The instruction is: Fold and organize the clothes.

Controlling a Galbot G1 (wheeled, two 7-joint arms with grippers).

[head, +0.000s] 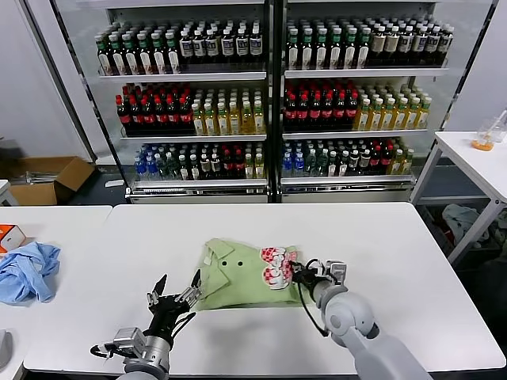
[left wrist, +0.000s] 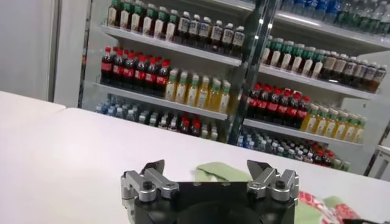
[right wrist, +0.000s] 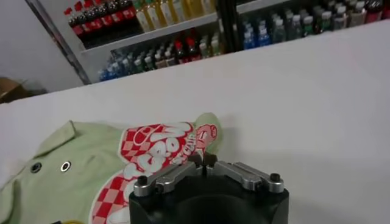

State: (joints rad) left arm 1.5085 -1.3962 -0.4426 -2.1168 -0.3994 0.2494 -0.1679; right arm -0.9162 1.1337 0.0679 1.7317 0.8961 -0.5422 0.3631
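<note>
Soft green polo shirt (head: 245, 277) lies mid-table, partly folded. Your right gripper (head: 299, 275) pinches its right edge; lift slowly and keep the layers together. Left gripper (head: 176, 297) waits with jaws spread, near its left corner.

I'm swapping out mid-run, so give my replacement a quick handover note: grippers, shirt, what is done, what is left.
Right gripper: shut on the right edge of the polo shirt, by the red-and-white print.
Left gripper: open, at the shirt's left edge, holding nothing.
Shirt: partly folded, lying flat at mid-table, collar and buttons showing.
Blue garment: far left, untouched.
Done: first folds, apparently.
Left: finish folding, tidy up.
</note>
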